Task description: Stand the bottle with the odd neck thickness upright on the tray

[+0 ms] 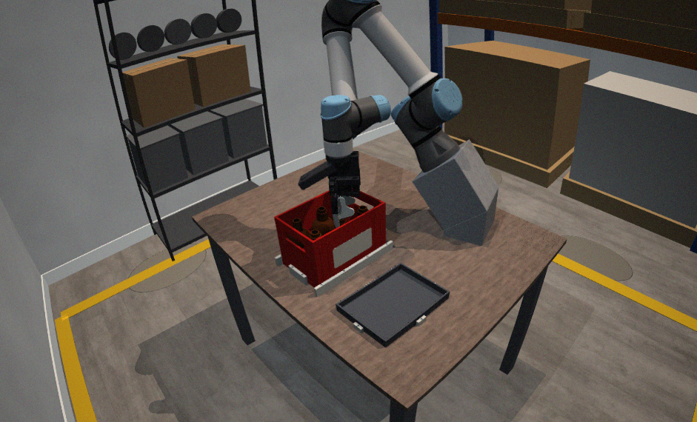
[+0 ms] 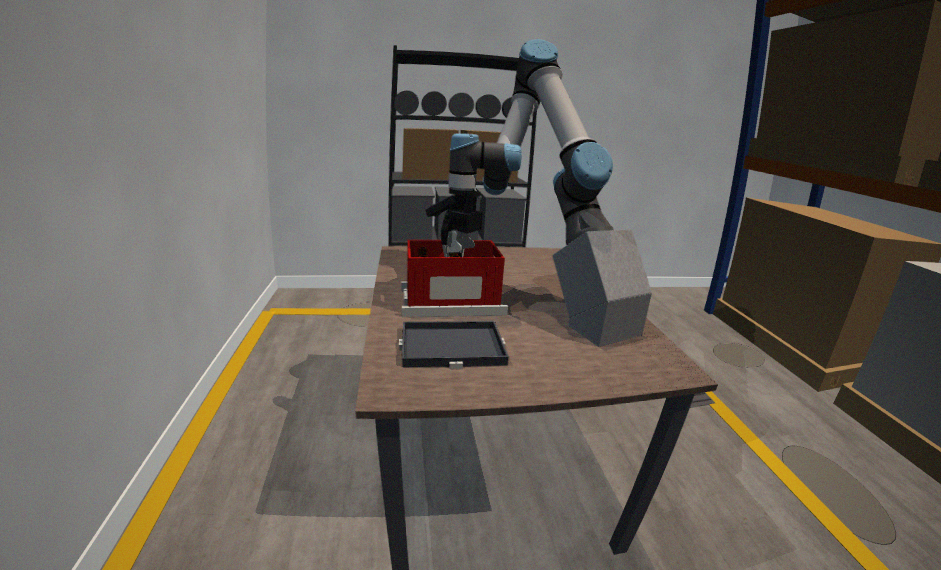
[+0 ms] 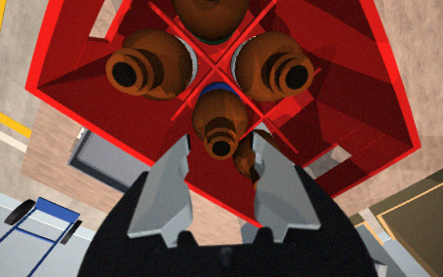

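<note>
Wrist view: blue-banded bottle [image 3: 220,128] just ahead of the part-open, empty jaws, above the crate [image 3: 385,104].

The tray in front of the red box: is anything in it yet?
Nothing yet. The dark tray shows only its bare grey floor, and the brown bottles sit in the red crate.

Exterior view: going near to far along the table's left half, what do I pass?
Table front edge → dark tray → red crate with the tool dipping into it → black shelf rack by the back wall.
</note>
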`<state>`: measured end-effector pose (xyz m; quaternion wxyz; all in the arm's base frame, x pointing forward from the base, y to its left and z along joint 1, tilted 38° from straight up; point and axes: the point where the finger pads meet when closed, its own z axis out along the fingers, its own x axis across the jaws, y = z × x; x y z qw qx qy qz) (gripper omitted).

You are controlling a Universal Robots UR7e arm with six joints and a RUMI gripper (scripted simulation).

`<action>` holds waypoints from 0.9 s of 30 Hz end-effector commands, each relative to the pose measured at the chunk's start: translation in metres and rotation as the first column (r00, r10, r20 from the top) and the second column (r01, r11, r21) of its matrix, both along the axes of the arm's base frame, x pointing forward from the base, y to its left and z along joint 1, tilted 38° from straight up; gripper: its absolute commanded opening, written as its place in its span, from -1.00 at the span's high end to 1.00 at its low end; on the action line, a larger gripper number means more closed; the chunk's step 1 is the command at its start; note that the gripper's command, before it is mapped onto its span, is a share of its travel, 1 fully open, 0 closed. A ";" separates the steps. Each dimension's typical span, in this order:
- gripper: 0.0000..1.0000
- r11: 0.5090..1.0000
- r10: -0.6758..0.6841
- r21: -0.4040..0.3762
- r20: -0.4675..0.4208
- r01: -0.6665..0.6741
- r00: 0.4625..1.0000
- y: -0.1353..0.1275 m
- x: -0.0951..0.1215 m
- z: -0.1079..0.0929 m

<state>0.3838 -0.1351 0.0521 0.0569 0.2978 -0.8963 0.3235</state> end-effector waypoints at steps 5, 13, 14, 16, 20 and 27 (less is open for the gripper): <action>0.24 1.000 -0.001 0.001 -0.003 0.001 1.000 0.000 -0.002 -0.001; 1.00 1.000 -0.001 0.001 -0.003 0.001 1.000 0.000 -0.002 -0.001; 1.00 1.000 -0.001 0.001 -0.003 0.001 1.000 0.000 -0.002 -0.001; 1.00 1.000 -0.001 0.001 -0.003 0.001 1.000 0.000 -0.002 -0.001; 1.00 1.000 -0.001 0.001 -0.003 0.001 1.000 0.000 -0.002 -0.001; 1.00 1.000 -0.001 0.001 -0.003 0.001 1.000 0.000 -0.002 -0.001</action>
